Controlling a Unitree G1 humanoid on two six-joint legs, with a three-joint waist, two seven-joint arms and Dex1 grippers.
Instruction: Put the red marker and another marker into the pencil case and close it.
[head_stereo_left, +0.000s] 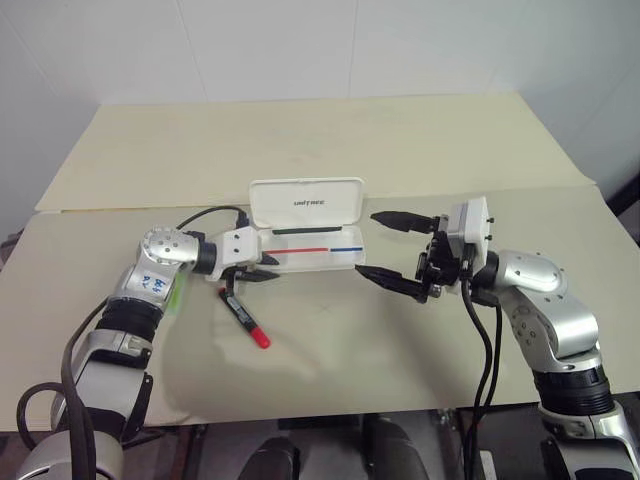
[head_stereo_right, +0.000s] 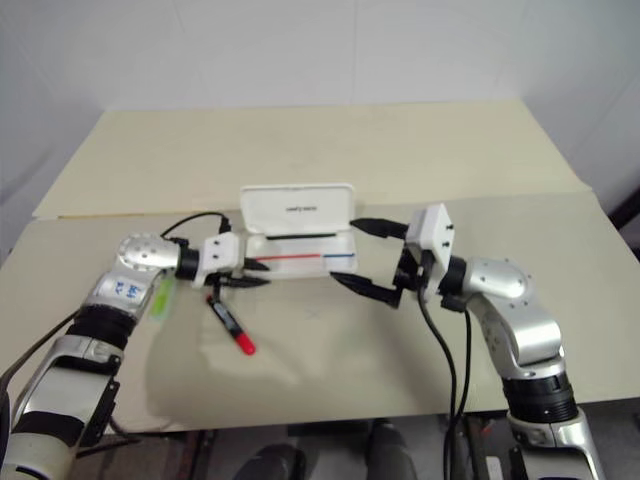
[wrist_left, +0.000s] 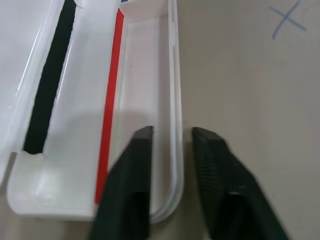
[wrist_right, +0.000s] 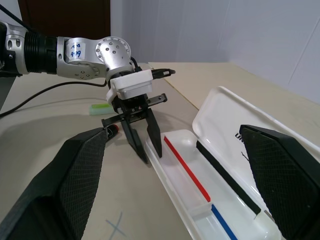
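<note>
A beige worktop (head_stereo_left: 330, 350) stands before a white wall. The left end effector (head_stereo_left: 262, 268) has its two fingers a little apart, one inside the pencil case (head_stereo_left: 315, 245) and one outside, astride the front wall at its left end; whether they press it I cannot tell. The case lies open, lid upright. The red marker (head_stereo_left: 245, 318) lies just in front of this end effector. The lime-green marker (head_stereo_left: 177, 293) lies beside the left arm. The right end effector (head_stereo_left: 385, 245) is spread wide at the case's right end, holding nothing.
</note>
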